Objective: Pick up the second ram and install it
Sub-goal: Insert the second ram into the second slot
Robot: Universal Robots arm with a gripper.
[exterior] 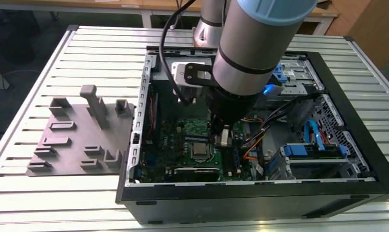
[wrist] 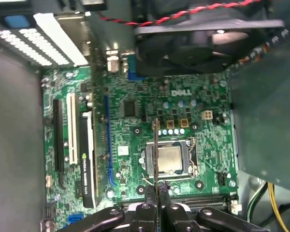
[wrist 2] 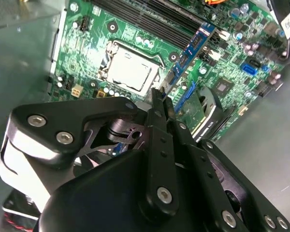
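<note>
One memory stick, the second ram (wrist: 155,145), sits pinched edge-on in my jaws, which are closed tight on it. My gripper (wrist: 156,189) hangs inside the computer case (exterior: 259,200), and the stick juts ahead of my fingertips over the motherboard (wrist: 183,104), near the CPU socket (wrist: 173,158).

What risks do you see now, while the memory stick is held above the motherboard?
1. The gripper pinches the second ram only at one end, so it may tilt or slip.
2. In the first wrist view the stick appears over the processor socket, not the memory slots; lowering here might strike the socket.
</note>
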